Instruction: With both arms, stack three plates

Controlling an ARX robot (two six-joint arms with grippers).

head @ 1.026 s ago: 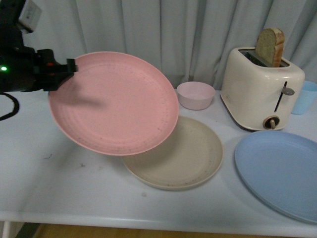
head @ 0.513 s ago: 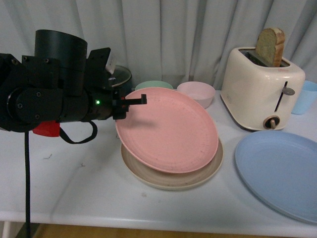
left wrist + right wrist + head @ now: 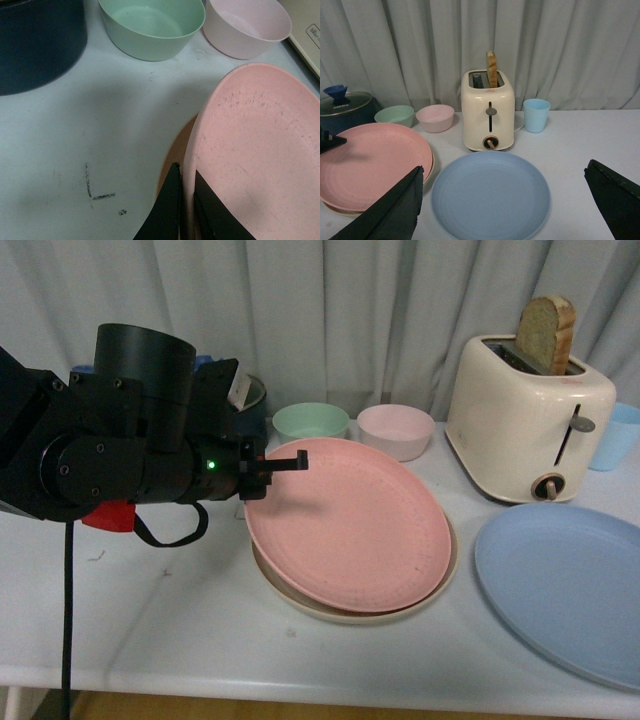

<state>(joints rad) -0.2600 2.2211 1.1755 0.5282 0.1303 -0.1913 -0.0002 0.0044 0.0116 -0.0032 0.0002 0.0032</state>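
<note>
While left gripper (image 3: pixel 186 177) pinches pink plate (image 3: pixel 350 525) at rim, over beige plate (image 3: pixel 330 615), right gripper (image 3: pixel 505 200) gapes empty w/ blue plate (image 3: pixel 565 580) just ahead.

Soft, diffuse indoor light, faint shadow on the pink plate (image 3: pixel 360 540), mild blur in every view.

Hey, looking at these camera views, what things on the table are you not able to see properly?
Beige plate: in the front view, the pink plate covers all but its rim.
Light blue plate: in the front view, cut off by the right edge; by the bottom edge in the right wrist view.
Dark pot: in the front view, mostly hidden behind the left arm; in the left wrist view, cut off by the picture's edge.
</note>
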